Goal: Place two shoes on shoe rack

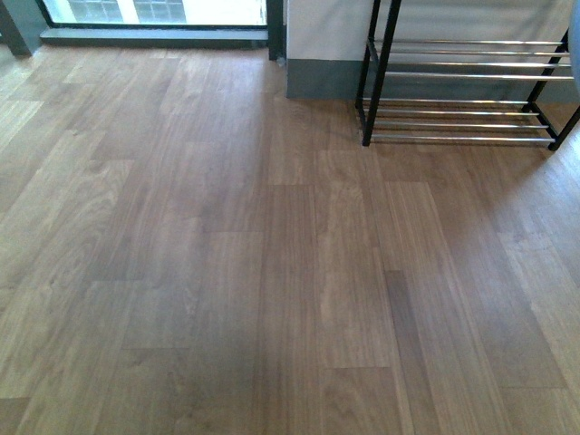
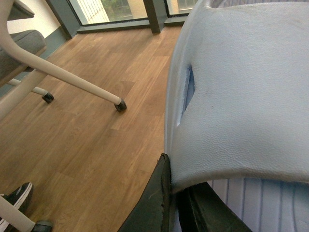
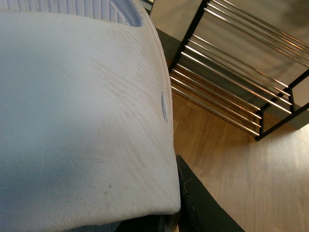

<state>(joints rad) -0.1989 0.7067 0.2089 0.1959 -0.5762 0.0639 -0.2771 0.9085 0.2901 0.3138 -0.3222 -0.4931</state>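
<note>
Left gripper point(image 2: 176, 209): clenched on the edge of a pale blue sandal point(image 2: 241, 96); a dark finger shows on each side of the strap.
Sandal: held off the floor point(image 1: 272, 272), filling much of the left wrist view, with its ribbed footbed just visible beneath the strap.
Right gripper point(image 3: 166, 218): clamped on the other sandal point(image 3: 82, 121), one dark finger beside the strap's edge.
Other sandal: in the air, still well short of the rack point(image 1: 453, 109).
Rack: stands on the floor by the wall, ahead and to the right.
Chair point(image 2: 72, 77): white legs on castors, beyond the left sandal.
Arms: neither shows in the front view.
</note>
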